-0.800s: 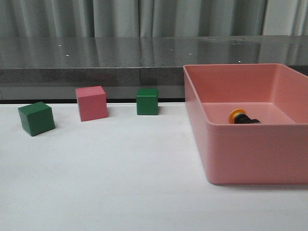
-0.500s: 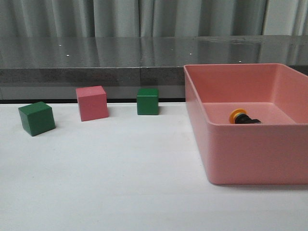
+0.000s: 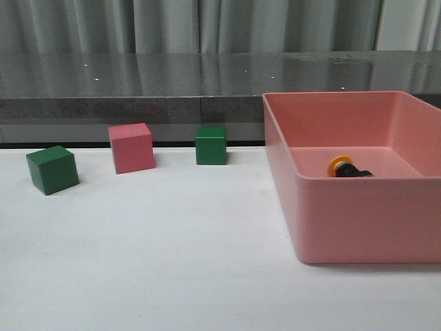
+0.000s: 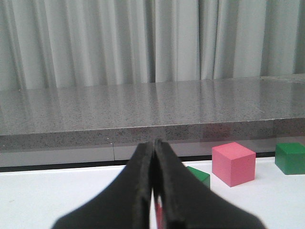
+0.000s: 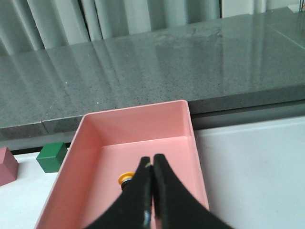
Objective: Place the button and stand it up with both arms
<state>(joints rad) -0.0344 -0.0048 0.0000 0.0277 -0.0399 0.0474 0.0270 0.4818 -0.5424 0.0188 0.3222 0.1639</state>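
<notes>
We are keeping both grippers closed, empty; right gripper [image 5: 151,164] should open wide above the button [image 3: 342,167], lying in the bin [image 3: 358,214]

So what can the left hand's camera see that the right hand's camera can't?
Only the left wrist view shows the left gripper, shut, and a second green cube peeking out behind it. Only the right wrist view shows the pink bin, the yellow-capped button lying inside it, and the shut right gripper. Both show the pink cube, one green cube, the grey ledge and the curtain.
</notes>
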